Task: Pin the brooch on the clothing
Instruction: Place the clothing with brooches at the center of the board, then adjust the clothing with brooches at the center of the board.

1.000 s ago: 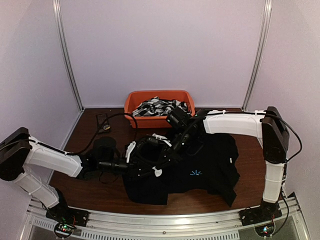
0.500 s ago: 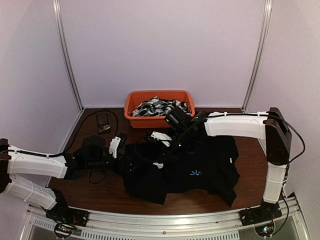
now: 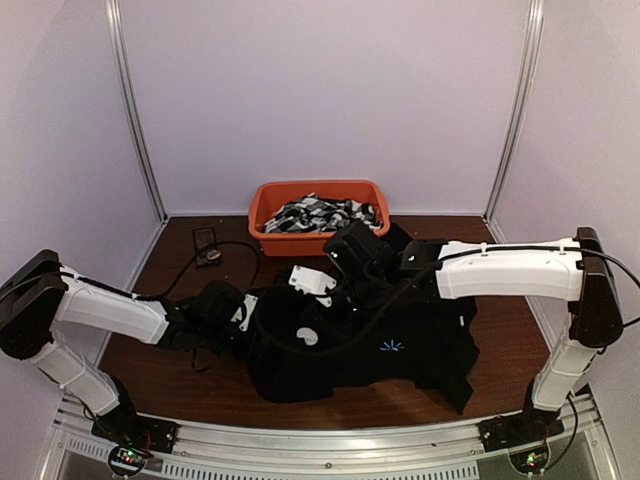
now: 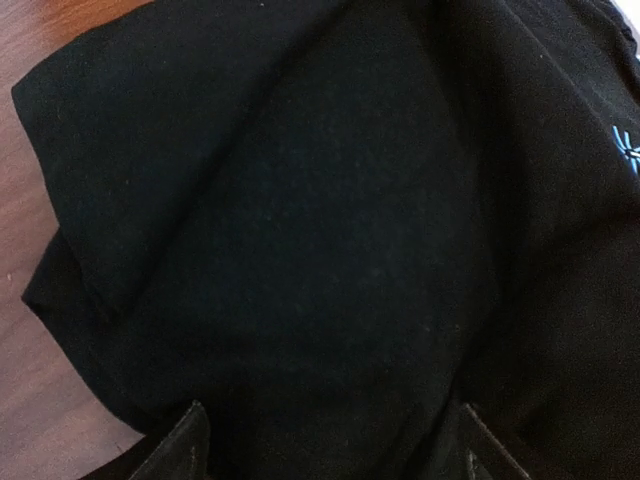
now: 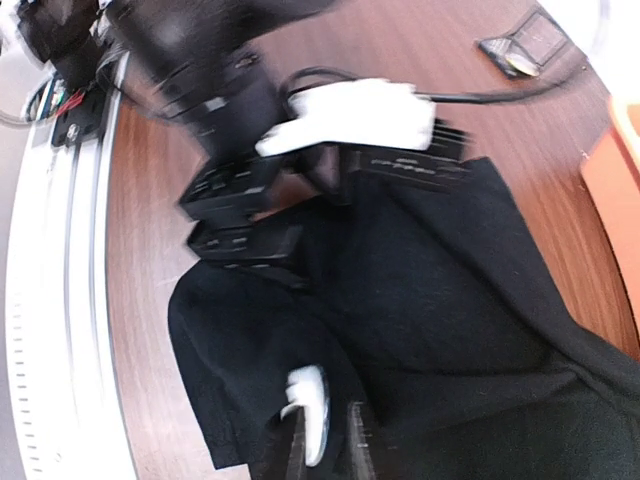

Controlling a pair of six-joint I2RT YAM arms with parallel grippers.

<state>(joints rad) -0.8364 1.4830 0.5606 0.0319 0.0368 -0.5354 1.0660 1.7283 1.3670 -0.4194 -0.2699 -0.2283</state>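
Left pincer [image 4: 328, 445] spread, black shirt [image 4: 330, 250] edge below — open table [image 4: 40, 420] beyond

The overhead view is evenly and softly lit, with pale, slightly lilac walls [image 3: 330, 90] and rails [image 3: 135, 110] that bow near the edges. The black shirt [image 3: 430, 325] swallows detail in every view. The left wrist picture is dim, its folds barely legible. The right wrist picture is smeared by motion blur, and the table [image 5: 150, 250] has a faint sheen.

Lab booth, plain walls [image 3: 330, 100], aluminium rails [image 3: 130, 120]
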